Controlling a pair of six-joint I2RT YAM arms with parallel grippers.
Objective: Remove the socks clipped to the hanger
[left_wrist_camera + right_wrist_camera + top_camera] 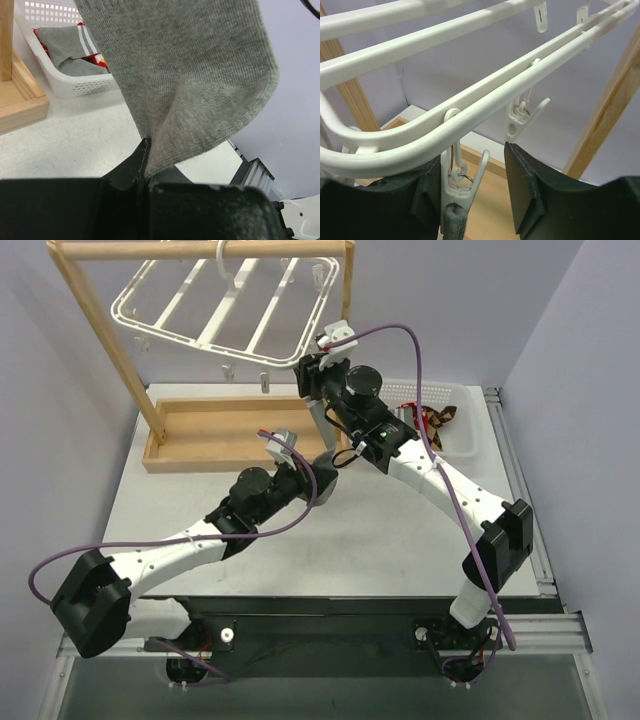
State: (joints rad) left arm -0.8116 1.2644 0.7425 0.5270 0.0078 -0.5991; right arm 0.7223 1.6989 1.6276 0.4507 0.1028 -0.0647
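**At the hanger's near right corner, the clip stood between my right fingers**

At the near right corner of the hanger, my right claw was spread, one finger on either side of the clip that hung from the rim. That clip bit the top of the grey sock, which ran straight down from it, its long axis near upright. My left claw, lower and nearer the table, was pressed together on the sock's bottom edge. The right arm was the one at the clip, and I judged the release to depend on squeezing the clip's levers squarely. The basket stood at the table's far right edge.
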